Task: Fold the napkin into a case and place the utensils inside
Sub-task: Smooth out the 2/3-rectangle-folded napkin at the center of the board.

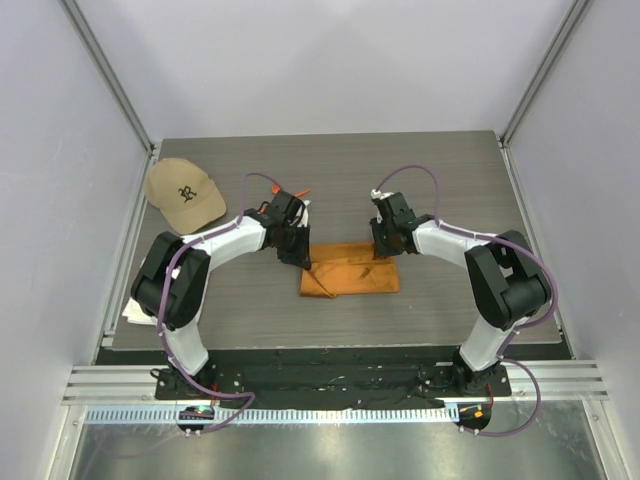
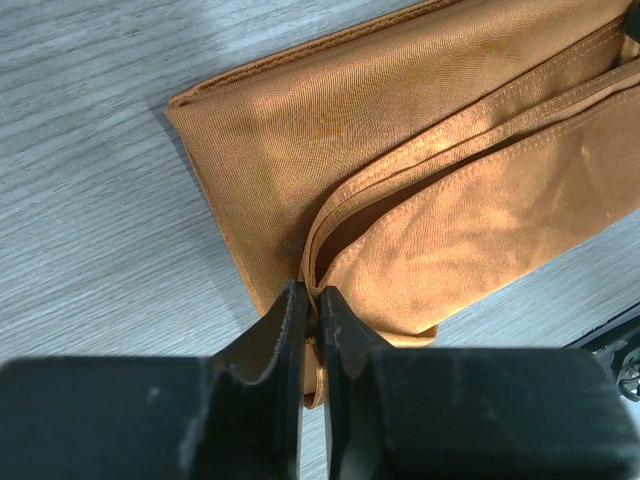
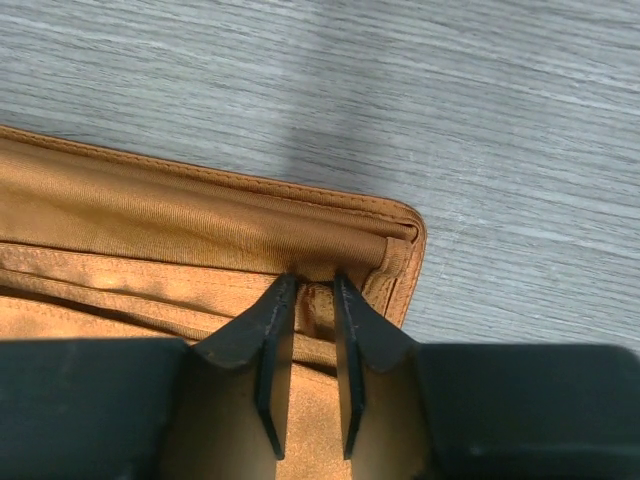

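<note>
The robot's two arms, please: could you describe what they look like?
Both the left arm and right arm have white links, bulky black joints and looping purple cables, on black bases. The left gripper and right gripper have flat black tapered jaws, slightly scuffed.

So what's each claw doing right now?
Left gripper: shut on the napkin edge.
Right gripper: nearly shut around a napkin fold; grip cannot be told.

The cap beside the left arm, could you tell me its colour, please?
Tan fabric cap with dark emblem; top external view.
</note>
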`<state>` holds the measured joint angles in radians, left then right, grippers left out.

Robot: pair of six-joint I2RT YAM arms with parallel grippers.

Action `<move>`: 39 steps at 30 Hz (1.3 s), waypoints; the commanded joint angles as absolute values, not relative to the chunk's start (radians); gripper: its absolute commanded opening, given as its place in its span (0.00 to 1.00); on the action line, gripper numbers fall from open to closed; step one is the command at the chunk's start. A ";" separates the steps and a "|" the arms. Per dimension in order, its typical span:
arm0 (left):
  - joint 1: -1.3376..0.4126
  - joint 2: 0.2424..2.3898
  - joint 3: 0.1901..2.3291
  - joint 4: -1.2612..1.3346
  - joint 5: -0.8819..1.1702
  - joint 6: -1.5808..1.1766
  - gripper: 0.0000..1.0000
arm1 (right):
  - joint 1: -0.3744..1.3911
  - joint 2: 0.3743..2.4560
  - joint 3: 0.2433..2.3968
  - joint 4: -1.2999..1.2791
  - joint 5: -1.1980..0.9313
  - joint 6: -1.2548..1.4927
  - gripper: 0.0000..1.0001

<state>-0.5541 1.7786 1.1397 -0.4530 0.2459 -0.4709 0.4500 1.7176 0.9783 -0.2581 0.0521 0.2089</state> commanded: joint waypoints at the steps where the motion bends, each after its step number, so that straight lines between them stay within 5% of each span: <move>1: -0.554 1.766 1.161 -0.433 0.250 -0.476 0.09 | 0.456 1.706 0.994 -0.267 0.097 0.203 0.22; 9: -0.554 1.741 1.154 -0.428 0.241 -0.483 0.02 | 0.456 1.602 0.980 -0.373 0.138 0.202 0.05; 20: -0.554 1.720 1.126 -0.413 0.250 -0.486 0.00 | 0.453 1.542 0.893 -0.384 0.146 0.216 0.01; 22: -0.554 1.718 1.124 -0.414 0.252 -0.485 0.00 | 0.453 1.532 0.865 -0.353 0.121 0.222 0.02; 25: -0.554 1.721 1.126 -0.411 0.258 -0.488 0.00 | 0.451 1.534 0.886 -0.344 0.104 0.215 0.20; 30: -0.554 1.727 1.129 -0.405 0.268 -0.494 0.00 | 0.460 1.560 0.959 -0.359 0.104 0.201 0.28; 39: -0.554 1.729 1.134 -0.407 0.276 -0.492 0.00 | 0.465 1.655 1.008 -0.321 0.104 0.195 0.30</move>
